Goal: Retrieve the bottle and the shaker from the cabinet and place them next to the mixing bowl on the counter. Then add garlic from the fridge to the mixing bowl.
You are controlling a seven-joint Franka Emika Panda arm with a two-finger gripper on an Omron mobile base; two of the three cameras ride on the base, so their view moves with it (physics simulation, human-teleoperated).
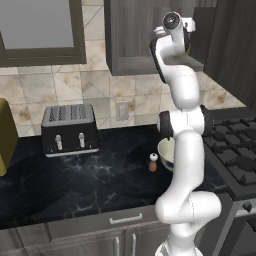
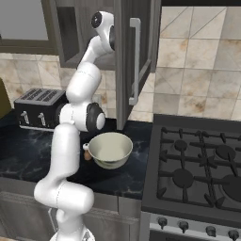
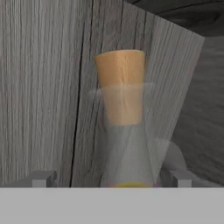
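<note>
Inside the dark grey cabinet (image 3: 43, 87) stands the bottle (image 3: 121, 96), a clear neck with an orange-brown stopper, seen close up in the hand view. My gripper (image 3: 111, 179) is open, one fingertip on each side of the bottle's neck with gaps showing. In the left base view the arm reaches up to the cabinet's shelf (image 1: 194, 64), where a yellowish sliver of the bottle (image 1: 187, 50) shows beside the hand. The small brown shaker (image 1: 153, 162) stands on the black counter (image 1: 75, 180), just left of the cream mixing bowl (image 2: 110, 149). The shaker (image 2: 87, 154) peeks out behind the bowl's left side.
The cabinet's door (image 2: 141, 52) hangs open toward me with its metal handle, right of the arm. A black and silver toaster (image 1: 70, 129) sits at the back left of the counter. A gas stove (image 2: 202, 169) adjoins the counter on the right. Drawers (image 1: 125, 220) run below.
</note>
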